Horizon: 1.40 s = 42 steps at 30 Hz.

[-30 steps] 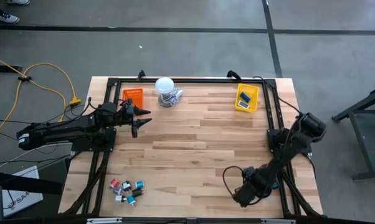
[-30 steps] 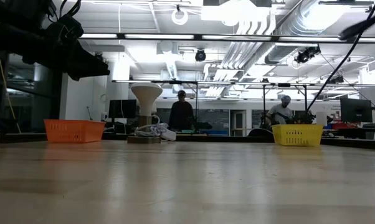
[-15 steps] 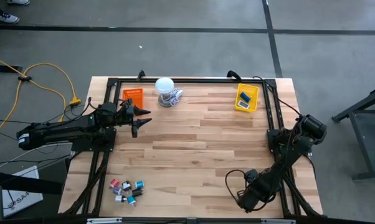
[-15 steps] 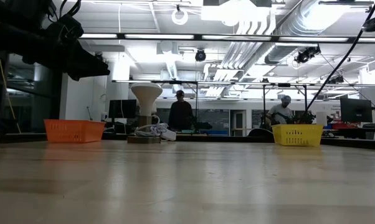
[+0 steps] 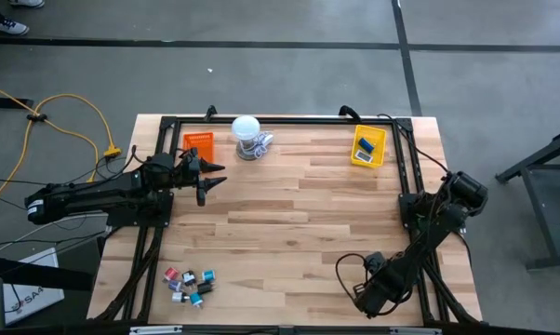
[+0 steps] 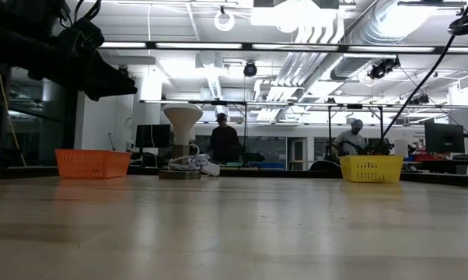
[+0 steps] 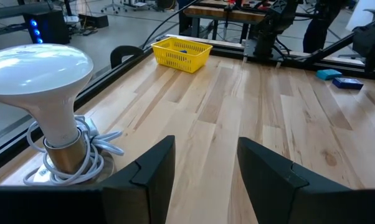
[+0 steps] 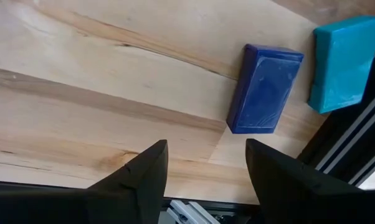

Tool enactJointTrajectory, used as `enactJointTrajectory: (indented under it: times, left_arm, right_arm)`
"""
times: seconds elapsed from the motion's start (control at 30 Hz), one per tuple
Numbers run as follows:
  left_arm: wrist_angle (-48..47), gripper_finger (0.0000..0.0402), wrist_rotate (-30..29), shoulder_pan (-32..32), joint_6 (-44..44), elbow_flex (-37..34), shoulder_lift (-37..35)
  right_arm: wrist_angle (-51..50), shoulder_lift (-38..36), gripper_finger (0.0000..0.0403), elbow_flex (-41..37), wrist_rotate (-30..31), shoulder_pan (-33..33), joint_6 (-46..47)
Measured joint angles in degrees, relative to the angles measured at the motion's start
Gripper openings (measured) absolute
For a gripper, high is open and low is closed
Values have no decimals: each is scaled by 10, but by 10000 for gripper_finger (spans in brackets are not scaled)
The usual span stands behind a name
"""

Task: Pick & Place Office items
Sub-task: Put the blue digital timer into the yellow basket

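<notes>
Early stage: yellow tray (image 5: 368, 147) holds few items, right gripper (image 8: 203, 180) half-open, empty over blue block (image 8: 265, 88); left gripper (image 7: 203, 177) part-open, empty; small-item cluster (image 5: 190, 283) unsorted on desk (image 5: 289, 214).

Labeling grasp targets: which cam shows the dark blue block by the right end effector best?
Right wrist view: the dark blue block lies flat on the wood beside a teal block, fully visible past the open end effector. Left wrist view shows both small and far off. In the high view the right arm hides it; the low view does not show it.
</notes>
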Motion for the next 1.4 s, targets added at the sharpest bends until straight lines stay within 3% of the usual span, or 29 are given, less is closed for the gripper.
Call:
enactJointTrajectory:
  times: [0.5, 1.4]
  left_arm:
    - [0, 167, 0, 0, 0, 0, 0]
    - [0, 167, 0, 0, 0, 0, 0]
  right_arm:
    - [-31, 0, 203, 0, 28, 0, -19]
    - [0, -14, 203, -85, -20, 0, -15]
